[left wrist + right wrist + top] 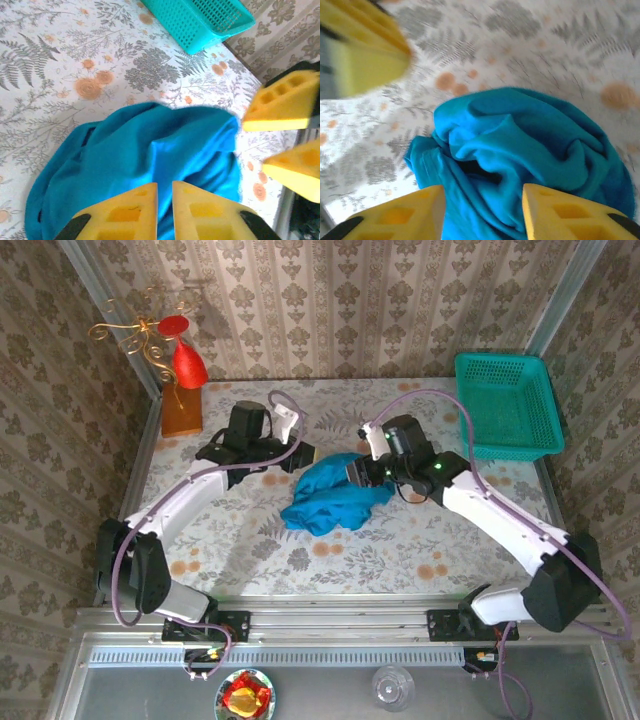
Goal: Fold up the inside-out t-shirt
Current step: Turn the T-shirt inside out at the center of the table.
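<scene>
One t-shirt [330,502], one basket [500,359], two pincers: left pincer [165,186], right pincer [483,191].

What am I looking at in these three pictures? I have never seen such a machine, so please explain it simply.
It is a robot with two arms bolted to a flowered table. One picture looks down from above; the other two come from cameras on the wrists. A crumpled blue t-shirt lies in the middle, a green basket in the far right corner. The right end effector is open above the cloth. The left end effector is almost closed at it; a grip is unclear.
</scene>
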Available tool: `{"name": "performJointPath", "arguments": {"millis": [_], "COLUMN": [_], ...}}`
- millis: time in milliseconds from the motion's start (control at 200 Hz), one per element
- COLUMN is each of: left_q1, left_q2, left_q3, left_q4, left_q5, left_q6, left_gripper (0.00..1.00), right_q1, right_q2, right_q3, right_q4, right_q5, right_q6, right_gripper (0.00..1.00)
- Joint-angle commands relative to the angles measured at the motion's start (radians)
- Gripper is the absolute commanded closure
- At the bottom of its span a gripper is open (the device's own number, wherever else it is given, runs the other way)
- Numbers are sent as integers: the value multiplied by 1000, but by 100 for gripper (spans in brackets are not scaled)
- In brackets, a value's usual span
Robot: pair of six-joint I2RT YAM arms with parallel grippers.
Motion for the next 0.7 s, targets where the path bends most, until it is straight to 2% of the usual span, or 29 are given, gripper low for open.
{"name": "performJointPath", "arguments": {"millis": [0, 85, 150, 295, 475, 575, 695], "left_q1": [-4, -19, -38, -126, -229, -270, -290], "left_q2": [15, 47, 90, 175, 307, 400, 509], "left_q3": [33, 62, 114, 236, 409, 513, 626], "left_q4": [-45, -75, -140, -279, -417, -490, -555], "left_q5": [-5, 53, 74, 10, -72, -124, -158], "left_q6": [35, 61, 100, 220, 332, 381, 408], "left_gripper": [76, 58, 51, 45, 41, 40, 38], "right_q1": [-12, -17, -27, -48, -123, -158, -163], "right_q2": [41, 30, -5, -107, -281, -333, -325], "right_q3": [-18, -47, -79, -171, -319, -370, -382], "right_q4": [-72, -109, -135, -147, -152, -167, -156], "right_q5": [115, 138, 144, 189, 230, 208, 148], "right_q6": [289, 428, 531, 665, 766, 801, 838], "right_gripper": [50, 49, 48, 40, 32, 31, 29]}}
